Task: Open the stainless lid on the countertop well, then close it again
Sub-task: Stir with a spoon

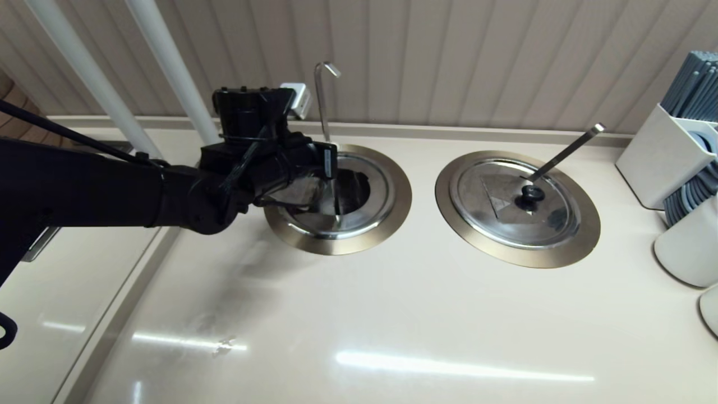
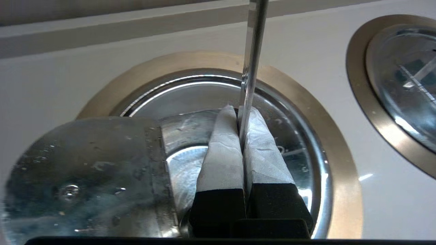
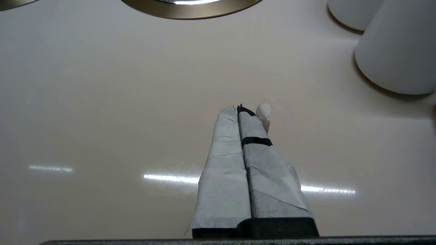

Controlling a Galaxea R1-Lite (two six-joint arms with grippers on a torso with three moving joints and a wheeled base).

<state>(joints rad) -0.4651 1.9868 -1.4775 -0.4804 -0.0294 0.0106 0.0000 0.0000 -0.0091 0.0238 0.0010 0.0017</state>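
The left claw point(image 2: 240, 115) is pinched together over the stainless lid point(image 1: 336, 216), which sits beneath it on the countertop well point(image 1: 392, 219); what it clamps is the ladle's handle. The hooked ladle handle point(image 1: 321, 95) rises from between its fingertips. The right claw point(image 3: 243, 110) hangs closed above the bare surface point(image 3: 102, 119), idle.

**Black arms, paper-wrapped fingers**

The left arm point(image 1: 84, 185) is matte black, a thick rounded forearm leading into a blocky wrist housing with small screws along its top edge. Thin black cables run along the housing, and a small white box sits on its far side. The left hand point(image 2: 240, 112) has two wedge-shaped fingers point(image 2: 221, 153) wrapped in creased grey-white tape, on black square bases. The right hand point(image 3: 243, 110) looks alike, with a narrow black band around one finger.
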